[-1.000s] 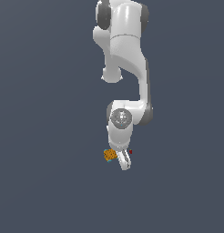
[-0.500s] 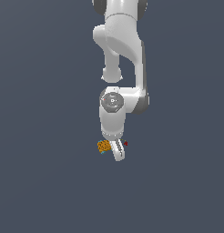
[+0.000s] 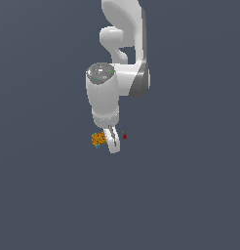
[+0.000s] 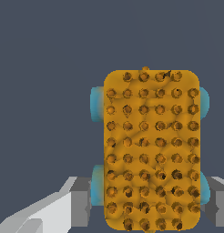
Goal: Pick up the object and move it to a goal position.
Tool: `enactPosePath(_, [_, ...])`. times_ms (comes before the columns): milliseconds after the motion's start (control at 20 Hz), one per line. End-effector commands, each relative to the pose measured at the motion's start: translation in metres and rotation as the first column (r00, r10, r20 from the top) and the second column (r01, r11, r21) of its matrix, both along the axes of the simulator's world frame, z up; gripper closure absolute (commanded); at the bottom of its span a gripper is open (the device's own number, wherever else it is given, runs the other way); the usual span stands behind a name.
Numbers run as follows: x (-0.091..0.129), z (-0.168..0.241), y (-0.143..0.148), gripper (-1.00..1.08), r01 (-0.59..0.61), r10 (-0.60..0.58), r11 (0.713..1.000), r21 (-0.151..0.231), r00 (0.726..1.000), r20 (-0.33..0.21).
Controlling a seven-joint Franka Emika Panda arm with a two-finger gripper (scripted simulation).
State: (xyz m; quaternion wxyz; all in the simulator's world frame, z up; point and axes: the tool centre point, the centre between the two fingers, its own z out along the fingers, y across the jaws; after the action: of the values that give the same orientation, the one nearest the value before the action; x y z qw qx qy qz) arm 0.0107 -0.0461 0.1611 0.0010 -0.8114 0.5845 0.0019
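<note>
Pincer [image 3: 110,142] clamped on orange studded object [image 4: 151,150], fingers [image 4: 73,202] flanking it.

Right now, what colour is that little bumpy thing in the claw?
The object is orange with darker dots and cyan side bits; wrist view shows it best.

A plain, dark grey-blue bench [image 3: 49,195] is seen across the exterior view. Whether the orange object [image 3: 98,139] rests on it cannot be told.
</note>
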Motion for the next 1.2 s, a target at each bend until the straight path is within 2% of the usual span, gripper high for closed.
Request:
enactPosePath(0, [-0.011, 0.024, -0.014, 1.08, 0.000, 0.000, 1.000, 0.001, 1.000, 0.001])
enactPosePath(750, [-0.075, 0.178, -0.099, 1.08, 0.002, -0.002, 1.000, 0.000, 1.000, 0.001])
enactPosePath(1150, [-0.101, 0.245, -0.136, 1.08, 0.002, -0.002, 1.000, -0.002, 1.000, 0.001])
